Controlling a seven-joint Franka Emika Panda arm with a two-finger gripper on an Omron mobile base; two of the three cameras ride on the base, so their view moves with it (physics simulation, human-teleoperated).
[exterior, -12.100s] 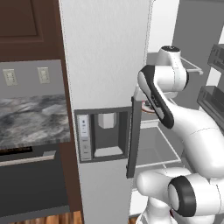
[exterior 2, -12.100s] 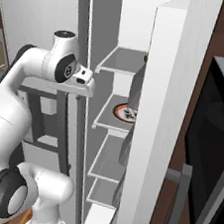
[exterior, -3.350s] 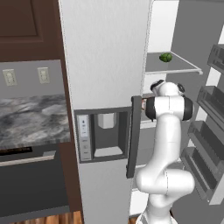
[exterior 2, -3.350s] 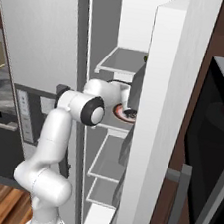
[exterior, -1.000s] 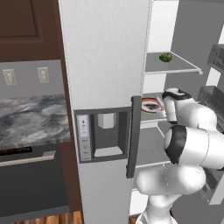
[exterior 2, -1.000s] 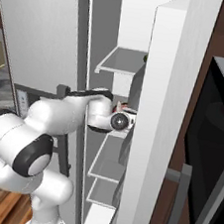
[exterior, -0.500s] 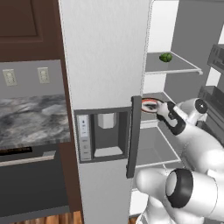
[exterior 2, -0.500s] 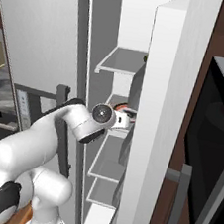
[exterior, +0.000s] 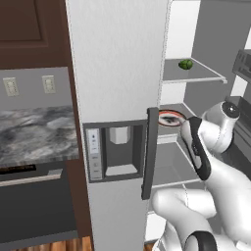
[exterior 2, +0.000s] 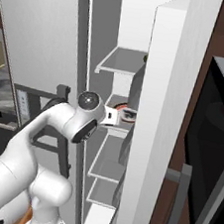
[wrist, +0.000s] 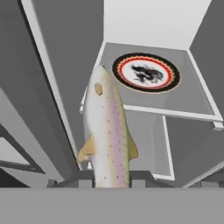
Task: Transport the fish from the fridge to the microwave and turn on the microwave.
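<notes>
The fridge [exterior: 117, 73] stands with its right compartment open, white shelves exposed. The plate [wrist: 146, 73] with the red-brown ring rim rests on a middle shelf of the fridge and is now bare: one second earlier the hand was at the plate, and since then the arm has drawn back from that shelf towards the fridge opening. The fish [wrist: 108, 130] has therefore left the plate and travels with the hand. Judged from this, the pick-up step is complete and the carry to the microwave [exterior 2: 214, 147] is the step in hand; the microwave lies beyond the fridge's open right door, its own door standing ajar.

In the hand view, the fish rises from between the two finger tips of the gripper [wrist: 108, 179], head pointing away from the hand, towards the plate. The fish lies nearer than the plate and clear of it, suspended in front of the shelf edge. The fingers are closed on the tail end of the fish; the grip point is low on the body, so the fish may swing during transport.

A small green item [exterior: 185, 64] remains on the fridge shelf above the plate.
</notes>
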